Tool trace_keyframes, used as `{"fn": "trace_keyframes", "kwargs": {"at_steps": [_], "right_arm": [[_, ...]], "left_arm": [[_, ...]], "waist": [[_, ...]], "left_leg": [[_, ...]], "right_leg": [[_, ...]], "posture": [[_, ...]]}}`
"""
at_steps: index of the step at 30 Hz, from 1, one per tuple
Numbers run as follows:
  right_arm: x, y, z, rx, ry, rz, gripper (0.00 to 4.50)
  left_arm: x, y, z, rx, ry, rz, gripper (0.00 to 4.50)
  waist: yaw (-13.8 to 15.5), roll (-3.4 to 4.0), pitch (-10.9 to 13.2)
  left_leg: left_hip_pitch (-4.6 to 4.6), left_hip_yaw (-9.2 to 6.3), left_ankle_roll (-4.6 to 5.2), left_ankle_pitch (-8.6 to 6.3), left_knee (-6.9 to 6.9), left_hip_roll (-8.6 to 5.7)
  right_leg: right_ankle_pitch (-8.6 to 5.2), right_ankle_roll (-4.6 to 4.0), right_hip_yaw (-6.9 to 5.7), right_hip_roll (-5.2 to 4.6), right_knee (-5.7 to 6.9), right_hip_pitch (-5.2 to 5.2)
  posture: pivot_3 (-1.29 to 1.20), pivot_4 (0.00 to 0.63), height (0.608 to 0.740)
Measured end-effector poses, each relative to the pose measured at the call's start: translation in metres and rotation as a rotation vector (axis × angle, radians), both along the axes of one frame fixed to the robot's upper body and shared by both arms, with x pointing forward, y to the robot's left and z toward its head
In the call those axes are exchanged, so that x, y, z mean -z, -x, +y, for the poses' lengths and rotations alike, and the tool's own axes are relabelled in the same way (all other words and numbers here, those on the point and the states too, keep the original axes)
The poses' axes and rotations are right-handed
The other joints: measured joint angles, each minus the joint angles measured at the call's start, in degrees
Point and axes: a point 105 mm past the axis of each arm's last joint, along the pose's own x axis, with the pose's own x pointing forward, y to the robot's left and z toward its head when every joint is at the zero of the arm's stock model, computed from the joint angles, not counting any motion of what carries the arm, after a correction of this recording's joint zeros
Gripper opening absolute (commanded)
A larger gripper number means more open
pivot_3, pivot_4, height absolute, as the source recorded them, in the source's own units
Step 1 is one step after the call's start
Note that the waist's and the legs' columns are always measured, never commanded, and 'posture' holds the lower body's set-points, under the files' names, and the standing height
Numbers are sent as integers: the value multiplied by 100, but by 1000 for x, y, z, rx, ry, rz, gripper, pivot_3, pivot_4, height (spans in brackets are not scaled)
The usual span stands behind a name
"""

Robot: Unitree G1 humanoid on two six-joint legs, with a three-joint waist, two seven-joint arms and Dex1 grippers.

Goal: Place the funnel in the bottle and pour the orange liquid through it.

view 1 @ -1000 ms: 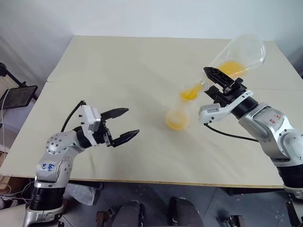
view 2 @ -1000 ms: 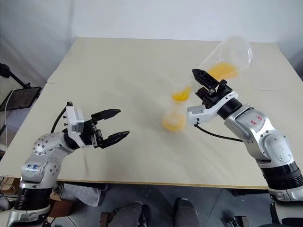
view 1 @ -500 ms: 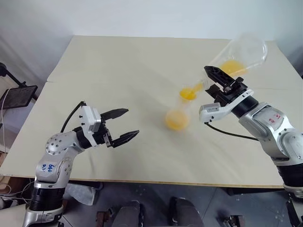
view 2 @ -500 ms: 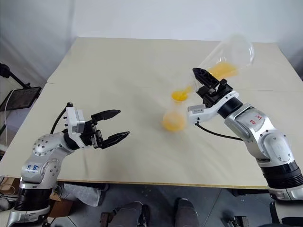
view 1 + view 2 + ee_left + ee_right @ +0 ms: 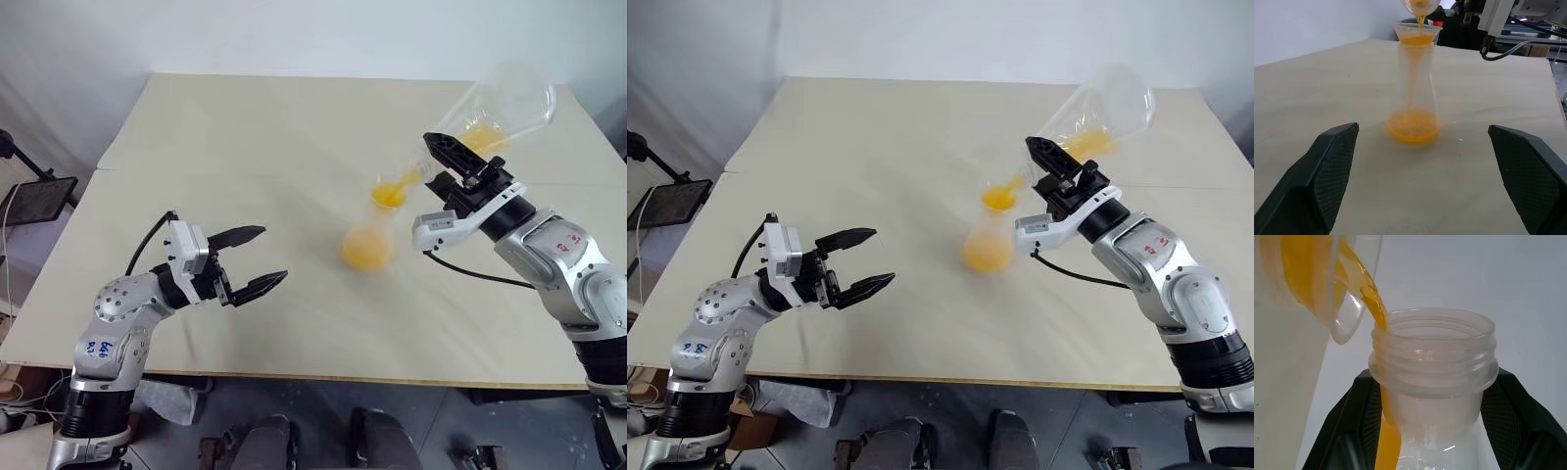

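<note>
Pale grey wall stands behind a wide beige table (image 5: pixel 245 147), which carries the glassware near its middle and slightly toward my right. At the far left, off the table's edge, a black stand (image 5: pixel 34 201) sits beside the wall.

My right arm reaches in from the right with its tool (image 5: pixel 453 168) clenched on the neck of a large clear flask (image 5: pixel 500 103). I hold that flask tipped over, wide base up and away, mouth down toward the middle of the table. Orange liquid (image 5: pixel 480 137) pools in its lower side and runs out of the mouth as a thin stream. In the right wrist view the threaded neck (image 5: pixel 1432 362) sits between my black fingers, with the stream passing along its side.

Below the flask's mouth stands the small clear bottle (image 5: pixel 1414 93), upright on the table, well apart from my left arm. The funnel (image 5: pixel 1418 33) sits in its neck, rim flared and holding a little orange. More orange liquid lies in the bottle's rounded base (image 5: pixel 366 250) as a round patch, and a thin thread runs down inside the neck.

My left tool (image 5: pixel 257 261) hovers over the table's near left part, released with its two fingers spread wide, pointing toward the bottle and holding nothing.
</note>
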Motion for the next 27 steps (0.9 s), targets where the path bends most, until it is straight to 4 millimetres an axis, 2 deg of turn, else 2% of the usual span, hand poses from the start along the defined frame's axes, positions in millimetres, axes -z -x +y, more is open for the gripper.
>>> {"fn": "trace_keyframes", "kwargs": {"at_steps": [27], "right_arm": [[-7, -1, 0, 3, 19, -38, 2423]], "left_arm": [[2, 0, -1, -9, 9, -10, 4500]], "waist": [[-2, 0, 0]], "left_leg": [[0, 1, 0, 0, 0, 2]], "right_leg": [[0, 0, 0, 2, -1, 0]], "posture": [[0, 150, 740]]}}
